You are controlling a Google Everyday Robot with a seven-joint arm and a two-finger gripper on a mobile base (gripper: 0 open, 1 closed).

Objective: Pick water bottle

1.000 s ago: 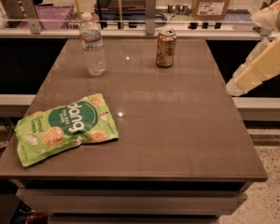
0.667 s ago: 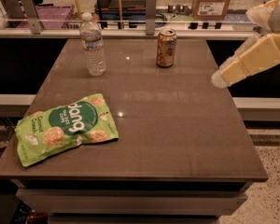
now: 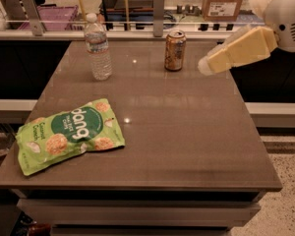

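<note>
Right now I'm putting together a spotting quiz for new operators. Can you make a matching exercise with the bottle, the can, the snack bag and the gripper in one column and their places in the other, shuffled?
Column one:
1. water bottle
2. drink can
3. green snack bag
4. gripper

Column two:
A. lying flat near the front left corner of the table
B. above the table's far right part, right of the can
C. upright at the far left
D. upright at the far middle

Pairs: 1-C, 2-D, 3-A, 4-B.
</note>
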